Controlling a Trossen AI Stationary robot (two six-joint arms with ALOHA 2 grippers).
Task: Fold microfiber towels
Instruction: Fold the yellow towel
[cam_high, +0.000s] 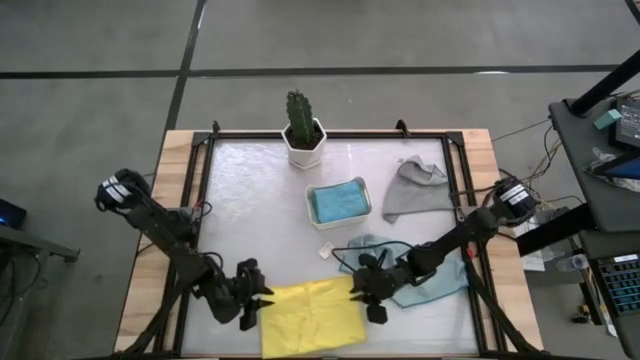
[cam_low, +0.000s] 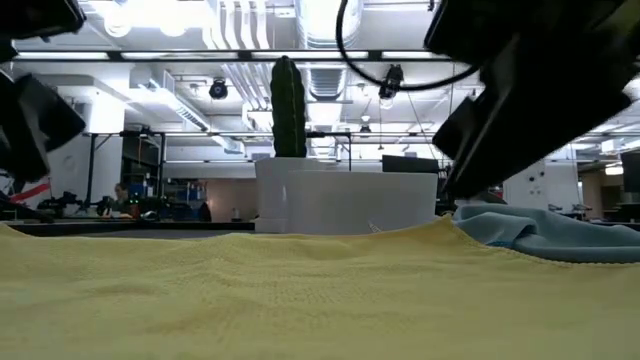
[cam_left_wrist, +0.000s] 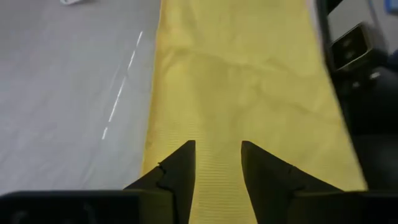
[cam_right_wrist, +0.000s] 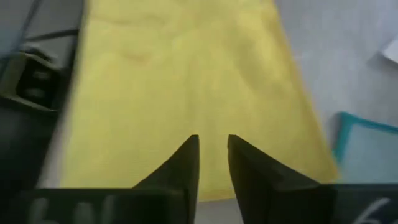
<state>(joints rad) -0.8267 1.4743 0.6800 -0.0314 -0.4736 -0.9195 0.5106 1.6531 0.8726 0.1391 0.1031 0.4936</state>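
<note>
The yellow towel (cam_high: 310, 318) lies spread flat at the table's near edge; it fills the low view (cam_low: 300, 290). My left gripper (cam_high: 255, 300) is open just over its left edge (cam_left_wrist: 214, 155). My right gripper (cam_high: 368, 295) is open by a narrow gap over its right edge (cam_right_wrist: 213, 155). The pale teal towel (cam_high: 435, 282) lies crumpled under my right arm. The blue towel (cam_high: 338, 202) lies in the white tray. The grey towel (cam_high: 415, 190) lies bunched at the far right. The olive green towel is out of view.
A cactus in a white pot (cam_high: 303, 135) stands at the far middle. The white tray (cam_high: 312, 215) sits mid-table. A small white scrap (cam_high: 326, 250) lies near the teal towel. A dark frame (cam_high: 200, 180) runs round the mat.
</note>
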